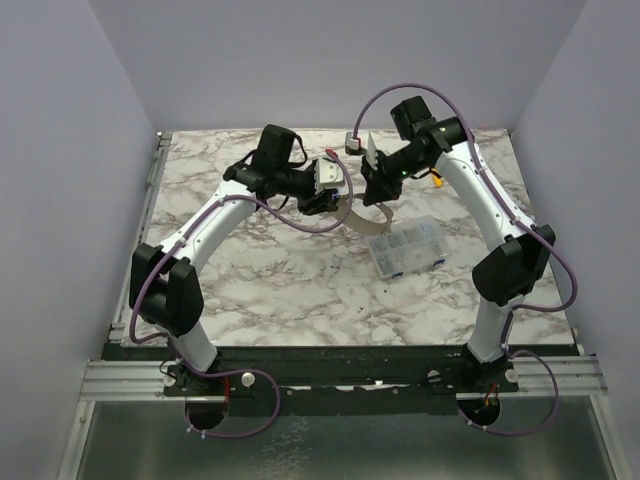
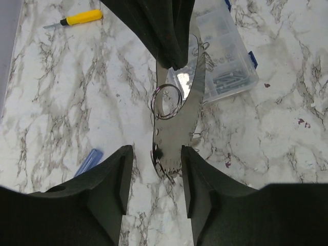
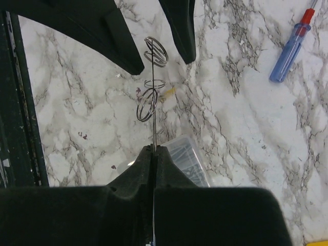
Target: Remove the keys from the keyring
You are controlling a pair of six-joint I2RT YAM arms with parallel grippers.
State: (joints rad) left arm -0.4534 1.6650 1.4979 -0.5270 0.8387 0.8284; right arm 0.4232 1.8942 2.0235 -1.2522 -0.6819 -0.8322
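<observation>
The keyring (image 2: 177,123) is a wide flat grey metal band, held above the table. It carries small wire rings (image 2: 169,95). My right gripper (image 3: 154,149) is shut on the band, which shows edge-on as a thin line (image 3: 154,128) with wire rings (image 3: 147,105) on it. My left gripper (image 2: 156,154) is open, its fingers on either side of the band's free end. Both grippers, left (image 1: 325,200) and right (image 1: 378,190), meet at mid-table. A tiny yellow-tan speck (image 3: 167,93) near the rings may be a key; I cannot tell if it hangs on the keyring.
A clear plastic compartment box (image 1: 405,245) lies just right of the grippers, under the band (image 2: 225,56). A yellow-handled screwdriver (image 2: 77,19) lies on the marble. A slim blue-and-red stick (image 3: 289,48) lies on the table behind the grippers. Grey walls enclose the table.
</observation>
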